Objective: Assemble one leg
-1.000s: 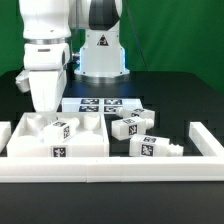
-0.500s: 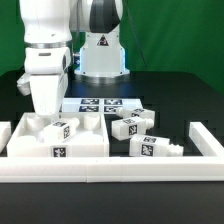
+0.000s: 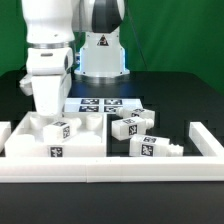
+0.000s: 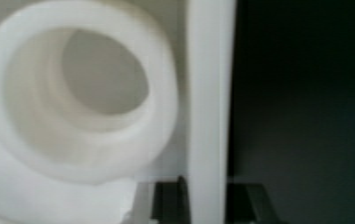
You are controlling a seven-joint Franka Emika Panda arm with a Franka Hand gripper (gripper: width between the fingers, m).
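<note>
fingers down at the white panel on the exterior view's left (how far open, i cannot tell); a leg lies just beside, other legs lie further right.

A black table is carrying everything here. The marker board is lying flat at the centre of the frame, just in front of the robot base, which is standing at upper centre. A large white panel is resting at lower left. Three loose posts are lying right of centre. The rear leg is sitting just beside the marker board, the middle leg just below it, and the front leg nearer the bottom, its peg pointing toward the frame's right. A white rail is running along the bottom, its ends turning back at lower left and lower right.
</note>
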